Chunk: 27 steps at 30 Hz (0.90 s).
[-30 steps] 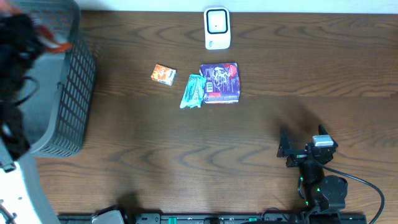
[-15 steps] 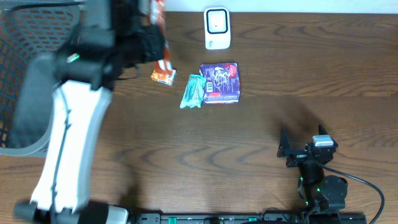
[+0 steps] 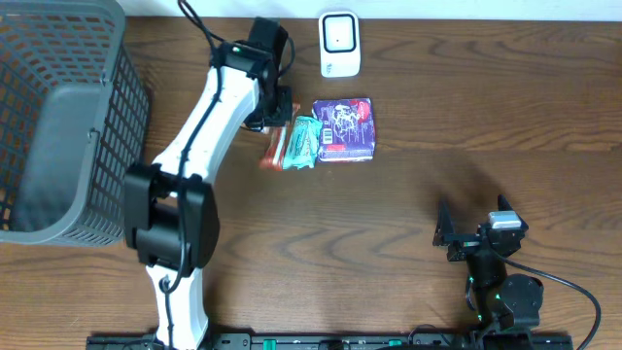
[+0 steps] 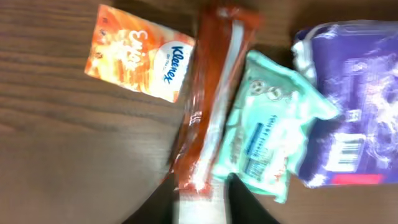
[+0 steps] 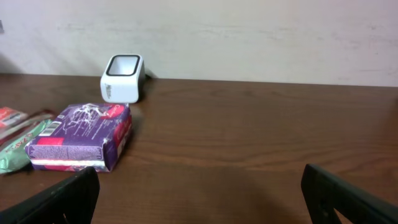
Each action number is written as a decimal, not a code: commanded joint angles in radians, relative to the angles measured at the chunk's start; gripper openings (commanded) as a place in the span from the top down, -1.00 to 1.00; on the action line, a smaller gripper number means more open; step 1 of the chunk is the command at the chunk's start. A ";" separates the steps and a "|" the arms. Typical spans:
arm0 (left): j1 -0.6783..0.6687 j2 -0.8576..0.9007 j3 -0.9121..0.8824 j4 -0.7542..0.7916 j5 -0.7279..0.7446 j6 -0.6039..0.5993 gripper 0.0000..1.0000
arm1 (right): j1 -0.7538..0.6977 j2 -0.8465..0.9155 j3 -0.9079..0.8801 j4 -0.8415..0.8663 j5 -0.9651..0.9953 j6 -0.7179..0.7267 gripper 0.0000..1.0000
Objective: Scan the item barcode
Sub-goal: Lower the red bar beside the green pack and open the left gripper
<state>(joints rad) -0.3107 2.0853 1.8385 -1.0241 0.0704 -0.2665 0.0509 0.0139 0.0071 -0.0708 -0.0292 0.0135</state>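
- The wooden table (image 3: 408,282) carries everything you need, with a grey mesh basket (image 3: 58,117) filling its far left corner.
- Your left arm (image 3: 209,126) reaches toward the middle of the far edge, and the left gripper (image 4: 202,202) hangs over a row of packets there.
- Your right gripper (image 5: 202,196) sits by the near right corner with its jaws spread wide and holding nothing.
- The white scanner (image 3: 339,44) stands at the far edge, just beyond the purple pack (image 4: 354,106) and the mint-green packet (image 4: 273,137).
- The item in hand looks to be the red-orange packet (image 4: 211,99). It lies flat between the mint-green packet, which it touches, and the Kleenex tissue pack (image 4: 140,53).
- The left jaws stand a little apart on either side of the packet's near end. The view is blurred, so you cannot tell whether they pinch it.
- By this, you are at the release stage. Next, let go of that end, leave the packet on the table, and move the gripper away.
- The packet is long, narrow and glossy with a pale stripe. No barcode shows on its upper face.
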 commanded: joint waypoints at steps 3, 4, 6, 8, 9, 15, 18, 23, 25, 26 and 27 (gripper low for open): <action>0.000 -0.010 0.000 0.003 -0.030 0.004 -0.44 | -0.004 -0.003 -0.001 -0.004 -0.003 -0.011 -0.98; 0.000 -0.017 0.000 0.003 -0.030 0.004 -0.44 | -0.004 -0.003 -0.001 -0.004 -0.003 -0.011 -0.98; 0.000 -0.029 0.000 -0.004 -0.030 0.004 -0.60 | -0.004 -0.003 -0.001 -0.004 -0.003 -0.010 -0.98; 0.000 -0.039 0.000 -0.015 -0.030 0.003 -0.85 | -0.004 -0.003 -0.001 -0.004 -0.003 -0.011 -0.98; 0.000 -0.042 0.000 -0.021 -0.030 0.003 -0.97 | -0.004 -0.003 -0.001 -0.004 -0.003 -0.011 -0.98; 0.001 -0.048 0.001 -0.132 -0.030 0.003 -0.96 | -0.004 -0.003 -0.001 -0.004 -0.003 -0.011 -0.98; 0.012 -0.085 0.006 -0.180 -0.030 0.003 -0.96 | -0.004 -0.003 -0.001 -0.004 -0.003 -0.011 -0.99; 0.042 -0.216 0.005 -0.218 -0.030 -0.018 -0.96 | -0.004 -0.003 -0.001 -0.004 -0.003 -0.011 -0.99; 0.046 -0.269 0.005 -0.225 -0.031 -0.030 -0.95 | -0.004 -0.003 -0.001 -0.004 -0.003 -0.011 -0.98; 0.046 -0.291 0.005 -0.229 -0.031 -0.029 -0.96 | -0.004 -0.003 -0.001 -0.004 -0.003 -0.011 -0.98; 0.046 -0.315 0.005 -0.247 -0.035 -0.024 -0.96 | -0.004 -0.003 -0.001 -0.004 -0.003 -0.011 -0.99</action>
<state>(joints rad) -0.2687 1.8538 1.8385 -1.2419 0.0517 -0.2768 0.0509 0.0139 0.0071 -0.0708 -0.0296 0.0135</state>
